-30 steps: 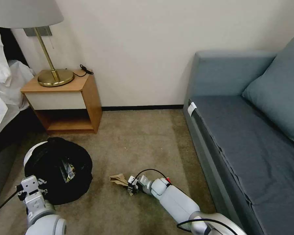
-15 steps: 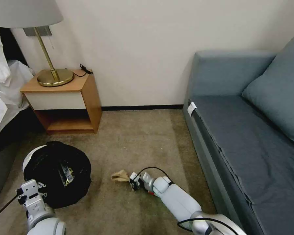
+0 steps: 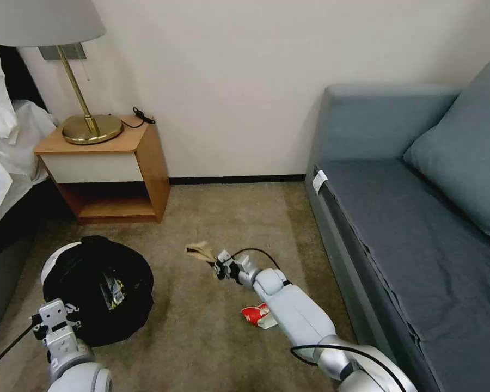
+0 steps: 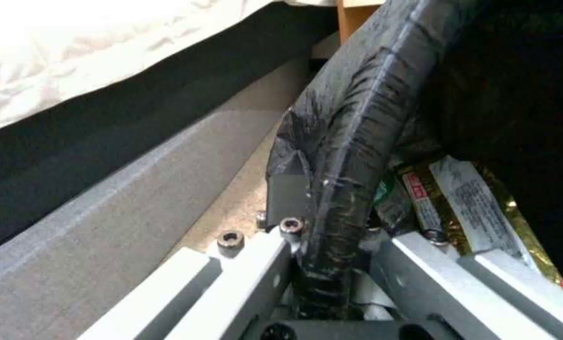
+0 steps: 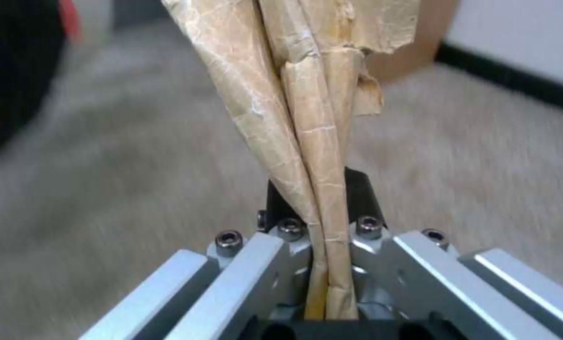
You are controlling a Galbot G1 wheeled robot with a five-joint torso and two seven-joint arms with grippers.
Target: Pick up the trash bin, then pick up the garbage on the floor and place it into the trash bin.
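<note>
Right gripper [image 5: 322, 264] clamps the crumpled brown paper bag [image 5: 294, 104], held above open carpet [image 3: 212, 218].
Left gripper [image 4: 332, 255] pinches the trash bin [image 3: 95, 288] rim beside the bed; a red-and-white wrapper [image 3: 257, 314] lies under the right arm.

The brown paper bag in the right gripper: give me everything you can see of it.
The brown paper bag is tan, creased paper, crushed flat into long folds with a torn, ragged far edge. The right gripper is shut on its narrow end, the paper pinched between the fingers. It sticks out from the gripper toward the nightstand side, lifted off the carpet and touching nothing else.
</note>
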